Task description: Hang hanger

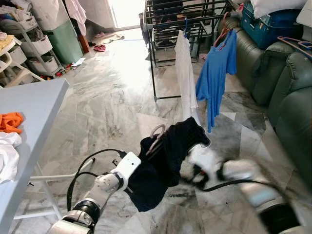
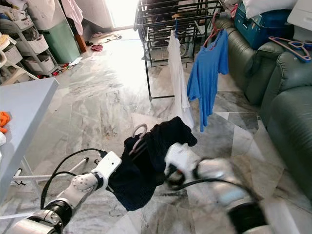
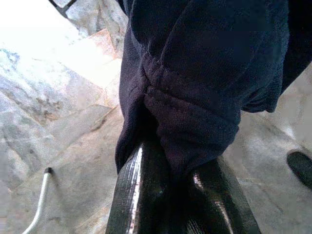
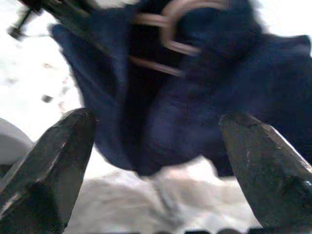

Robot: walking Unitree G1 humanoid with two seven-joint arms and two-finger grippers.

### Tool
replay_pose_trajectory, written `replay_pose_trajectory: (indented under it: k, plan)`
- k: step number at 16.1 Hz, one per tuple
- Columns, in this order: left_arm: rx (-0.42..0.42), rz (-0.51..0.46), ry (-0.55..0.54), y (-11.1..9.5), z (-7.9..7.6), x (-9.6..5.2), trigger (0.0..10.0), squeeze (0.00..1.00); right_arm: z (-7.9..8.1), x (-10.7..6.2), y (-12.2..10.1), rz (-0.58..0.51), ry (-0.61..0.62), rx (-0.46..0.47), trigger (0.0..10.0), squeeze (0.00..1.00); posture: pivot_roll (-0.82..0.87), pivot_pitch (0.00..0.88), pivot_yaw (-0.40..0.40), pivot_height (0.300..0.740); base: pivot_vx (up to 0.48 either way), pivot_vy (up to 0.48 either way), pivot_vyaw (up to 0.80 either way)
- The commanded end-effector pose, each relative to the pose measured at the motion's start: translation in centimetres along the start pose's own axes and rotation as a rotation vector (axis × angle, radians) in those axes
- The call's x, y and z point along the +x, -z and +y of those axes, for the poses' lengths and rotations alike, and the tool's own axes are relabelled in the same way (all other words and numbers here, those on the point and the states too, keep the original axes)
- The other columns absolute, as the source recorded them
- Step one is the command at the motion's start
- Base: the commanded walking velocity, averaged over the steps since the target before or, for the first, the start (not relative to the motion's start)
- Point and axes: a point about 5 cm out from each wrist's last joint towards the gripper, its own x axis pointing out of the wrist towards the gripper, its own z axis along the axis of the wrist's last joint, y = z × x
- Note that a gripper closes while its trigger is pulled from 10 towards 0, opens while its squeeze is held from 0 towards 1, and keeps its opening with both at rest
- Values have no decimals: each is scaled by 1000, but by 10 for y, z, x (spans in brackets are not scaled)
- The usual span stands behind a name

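A dark navy garment (image 1: 163,161) hangs on a pale hanger whose hook (image 1: 157,131) pokes out at its top. My left gripper (image 3: 165,161) is shut on a fold of this garment from below and holds it up over the marble floor. My right gripper (image 4: 156,146) is open, its two fingers (image 4: 63,156) spread wide, facing the garment and the hanger hook (image 4: 180,19) from close by. In the eye views the right hand (image 1: 202,163) is blurred, just right of the garment. The black drying rack (image 1: 190,29) stands further ahead.
A white garment (image 1: 184,73) and a blue shirt (image 1: 214,73) hang on the rack's near side. A green sofa (image 1: 287,97) lines the right, with a purple hanger (image 2: 292,46) on it. A grey table (image 1: 34,107) with an orange cloth (image 1: 9,122) is at the left.
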Motion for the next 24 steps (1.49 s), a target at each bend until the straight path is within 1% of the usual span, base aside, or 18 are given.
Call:
replay_pose_trajectory:
  k: [1, 2, 3, 4, 5, 6, 7, 8, 9, 11, 12, 15, 16, 19, 22, 23, 24]
  plan:
    - [58, -16, -9, -5, 11, -3, 6667, 0, -8, -7, -6, 3, 13, -59, 10000, 0, -226, 0, 155, 740, 0, 0, 0]
    - [90, -8, 6, -3, 11, -4, 4627, 0, -16, -17, -1, 38, 35, -74, 10000, 0, -227, 0, 155, 740, 0, 0, 0]
    - [121, -4, 28, 0, 11, -6, 4196, 0, -24, -27, 4, 72, 57, -71, 10000, 0, -231, 0, 157, 740, 0, 0, 0]
    - [133, -4, 37, 0, 11, -6, 4196, 0, -27, -31, 7, 85, 64, -68, 10000, 0, -231, 0, 157, 740, 0, 0, 0]
    - [157, -8, 62, 1, 10, -8, 3098, 0, -29, -38, 13, 135, 64, -96, 10000, 0, -230, 0, 156, 740, 0, 0, 0]
    - [206, -20, 108, 1, 7, -9, 1373, 0, -32, -46, 23, 204, 54, -126, 10000, 0, -228, 0, 154, 740, 0, 0, 0]
    - [242, -33, 144, -1, 5, -9, 118, 0, -33, -51, 27, 236, 52, -136, 10000, 0, -227, 0, 155, 740, 0, 0, 0]
    - [250, -37, 156, -1, 5, -10, 118, 0, -34, -52, 28, 239, 52, -138, 10000, 0, -227, 0, 155, 740, 0, 0, 0]
    - [293, -50, 205, -3, 1, -10, 0, 0, -35, -52, 26, 241, 51, -151, 10000, 0, -222, 0, 152, 740, 0, 0, 0]
    - [331, -68, 248, -5, -3, -11, 0, 0, -36, -52, 25, 245, 47, -164, 10000, 0, -220, 0, 152, 740, 0, 0, 0]
    - [353, -97, 291, -9, -7, -11, 0, 0, -37, -48, 22, 237, 44, -176, 10000, 0, -218, 0, 153, 740, 0, 0, 0]
    - [373, -125, 327, -13, -11, -11, 0, 0, -35, -41, 17, 210, 26, -189, 10000, 0, -217, 0, 154, 740, 0, 0, 0]
    - [393, -170, 355, -20, -14, -11, 0, 0, -34, -36, 18, 213, 4, -196, 10000, 0, -216, 0, 154, 740, 0, 0, 0]
    - [420, -231, 390, -29, -17, -13, 0, 0, -30, -30, 19, 201, -35, -164, 10000, 0, -215, 0, 154, 740, 0, 0, 0]
    - [456, -312, 426, -45, -21, -14, 0, 0, -23, -22, 32, 250, -96, -146, 10000, 0, -207, 0, 150, 740, 0, 0, 0]
    - [468, -328, 436, -47, -23, -15, 0, 0, -23, -20, 34, 255, -103, -136, 3451, 0, -205, 0, 149, 740, 0, 0, 0]
    - [468, -338, 442, -48, -23, -15, 0, 0, -22, -20, 37, 268, -117, -134, 0, 0, -203, 0, 148, 740, 0, 0, 0]
